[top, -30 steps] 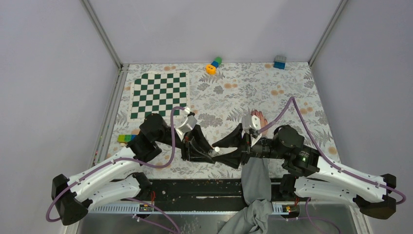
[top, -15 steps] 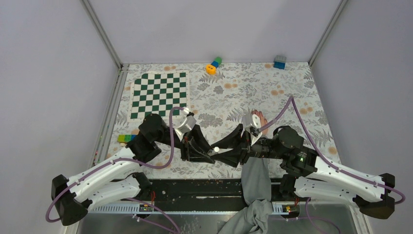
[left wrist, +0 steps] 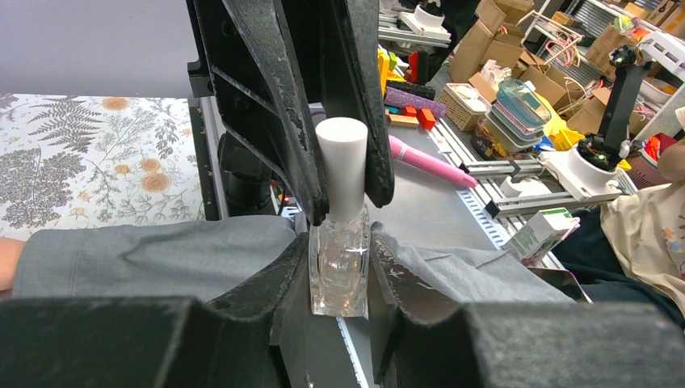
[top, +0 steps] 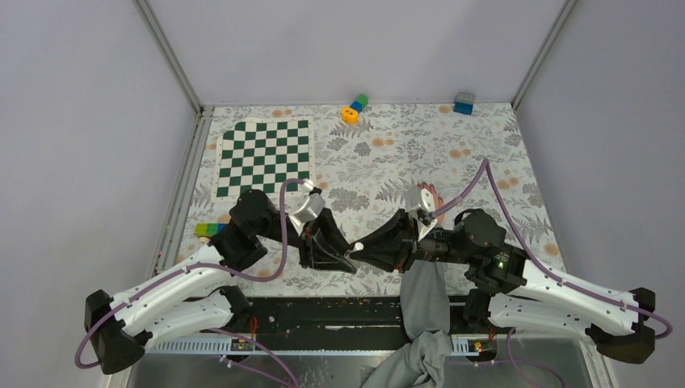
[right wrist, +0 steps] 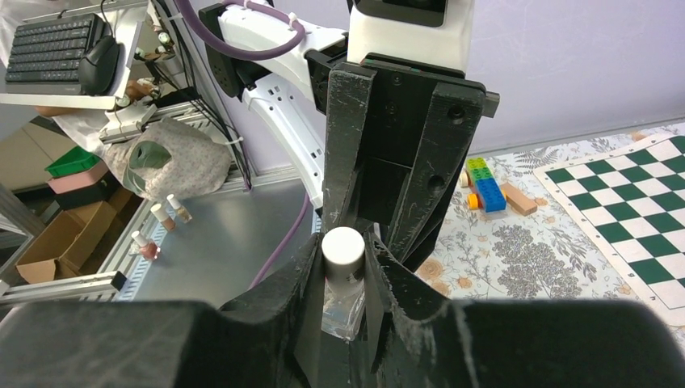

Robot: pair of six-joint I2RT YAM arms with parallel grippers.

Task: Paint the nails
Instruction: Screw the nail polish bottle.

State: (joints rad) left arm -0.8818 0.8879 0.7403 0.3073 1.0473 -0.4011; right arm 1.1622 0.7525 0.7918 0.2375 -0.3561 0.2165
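Observation:
My left gripper (top: 345, 257) is shut on a small clear nail polish bottle (left wrist: 339, 271) and holds it upright above the table's near edge. The bottle's white cap (left wrist: 342, 162) sits between the fingers of my right gripper (top: 363, 246), which press on both its sides. In the right wrist view the cap (right wrist: 343, 252) fills the gap between the jaws of my right gripper (right wrist: 345, 263). A bare hand (top: 430, 195) with a grey sleeve (top: 423, 299) lies flat under my right arm. Its nails are too small and too hidden to make out.
A green chessboard (top: 262, 158) lies at the back left. Coloured blocks (top: 208, 229) sit beside my left arm. A few coloured blocks (top: 354, 107) and a blue block (top: 464, 103) stand at the far edge. Several small polish bottles (right wrist: 145, 242) stand off the table.
My right gripper has stayed at the bottle's cap and its jaws have closed from wide open onto it. The left gripper has kept the bottle almost still.

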